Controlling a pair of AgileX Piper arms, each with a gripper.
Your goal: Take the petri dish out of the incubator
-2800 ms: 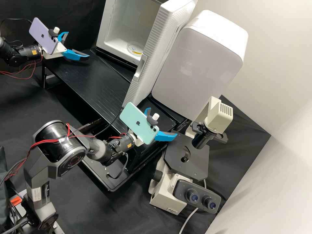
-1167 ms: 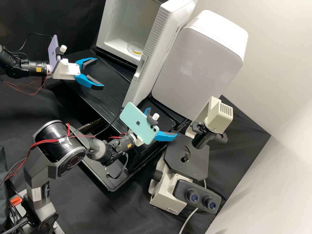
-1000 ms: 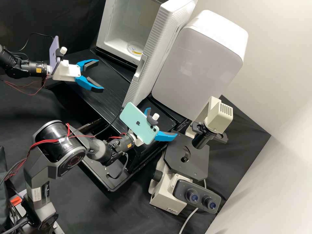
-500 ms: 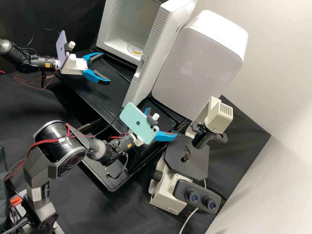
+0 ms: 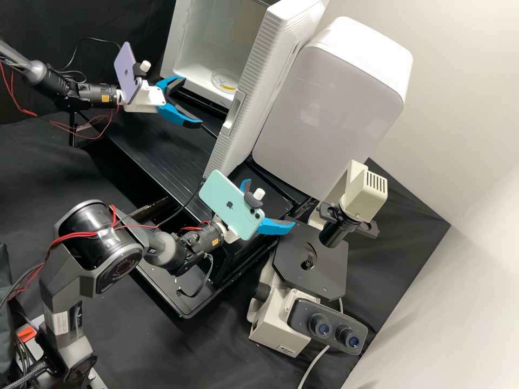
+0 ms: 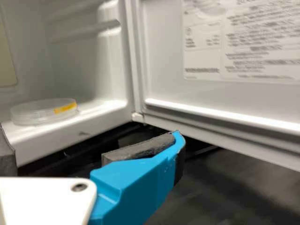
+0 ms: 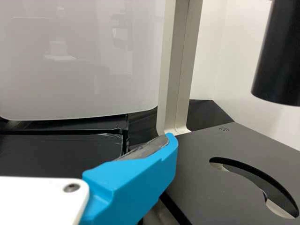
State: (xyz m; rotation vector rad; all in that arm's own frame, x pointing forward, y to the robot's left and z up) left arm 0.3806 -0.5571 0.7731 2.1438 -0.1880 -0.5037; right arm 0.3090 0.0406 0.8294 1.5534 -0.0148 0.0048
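We see the left gripper (image 5: 192, 101) in the upper left of the frame, its fingers spread wide, just in front of the open incubator (image 5: 189, 38). The dish (image 5: 224, 81) lies flat on the incubator's floor at top centre, apart from both grippers. The right gripper (image 5: 282, 225) hangs mid-frame at the edge of the microscope (image 5: 303, 324); it is open.

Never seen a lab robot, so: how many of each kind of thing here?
Dark grey robot arms: 2
Wrist-mounted phones: 2
Open white incubator: 1
Closed white plastic cabinet: 1
Clear round petri dish: 1
White microscope: 1
Total: 8
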